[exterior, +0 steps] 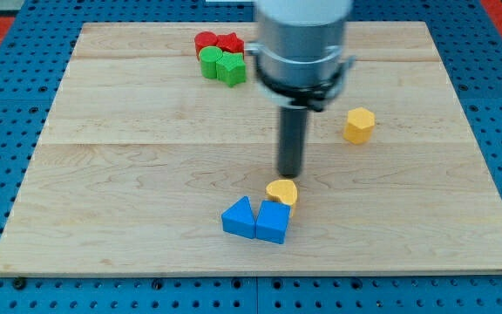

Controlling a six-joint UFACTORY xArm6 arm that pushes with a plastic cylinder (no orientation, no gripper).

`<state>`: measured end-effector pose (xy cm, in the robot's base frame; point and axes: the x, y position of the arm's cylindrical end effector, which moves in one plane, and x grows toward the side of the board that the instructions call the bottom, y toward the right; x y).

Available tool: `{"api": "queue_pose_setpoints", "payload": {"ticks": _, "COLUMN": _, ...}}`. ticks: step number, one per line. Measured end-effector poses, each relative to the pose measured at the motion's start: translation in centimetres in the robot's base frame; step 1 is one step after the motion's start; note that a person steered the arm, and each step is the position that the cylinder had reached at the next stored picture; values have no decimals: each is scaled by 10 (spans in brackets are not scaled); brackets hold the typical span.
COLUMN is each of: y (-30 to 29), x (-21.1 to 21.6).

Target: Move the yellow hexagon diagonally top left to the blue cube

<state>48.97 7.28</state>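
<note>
Hovering over the middle of the wooden table, my tip is the lower end of a straight dark rod hanging from a grey cylinder housing near the table's top edge. It's a bare rod, so there is nothing that opens or closes and it holds nothing. The tip sits just above a yellow rounded block, very near it; contact can't be confirmed from this angle.

That yellow rounded block lies low on the table, a bit right of centre toward the bottom edge. It touches the far side of the blue cube. Its exact shape is hard to make out because it is partly hidden behind the cube. The blue cube sits close to the bottom edge, touching a blue triangular block on its left side.

The yellow hexagon stands alone on the right half of the table, well apart from the tip, up and to the view's right of it, and well apart from the blue pair.

Near the top edge, left of the housing, sits a tight cluster: red round block, red star-like block, green round block, green block of unclear shape, all touching or nearly so.

Count: two yellow, two blue, two red, two green, eight blocks total. One rod. No readable writing, brand or label anywhere. Blue pegboard surrounds the table.
</note>
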Motion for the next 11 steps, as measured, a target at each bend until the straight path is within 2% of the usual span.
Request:
{"api": "queue_pose_setpoints", "payload": {"ticks": 1, "y": 86, "x": -12}}
{"api": "queue_pose_setpoints", "payload": {"ticks": 2, "y": 120, "x": -52}}
{"api": "queue_pose_setpoints", "payload": {"ticks": 3, "y": 84, "x": -77}}
{"api": "queue_pose_setpoints", "payload": {"ticks": 5, "y": -33, "x": -70}}
{"api": "queue_pose_setpoints", "payload": {"ticks": 6, "y": -49, "x": -101}}
{"api": "queue_pose_setpoints", "payload": {"ticks": 8, "y": -64, "x": -14}}
{"api": "queue_pose_setpoints", "payload": {"ticks": 9, "y": -59, "x": -1}}
{"api": "queue_pose_setpoints", "payload": {"ticks": 10, "y": -29, "x": -18}}
{"api": "queue_pose_setpoints", "payload": {"ticks": 11, "y": 34, "x": 11}}
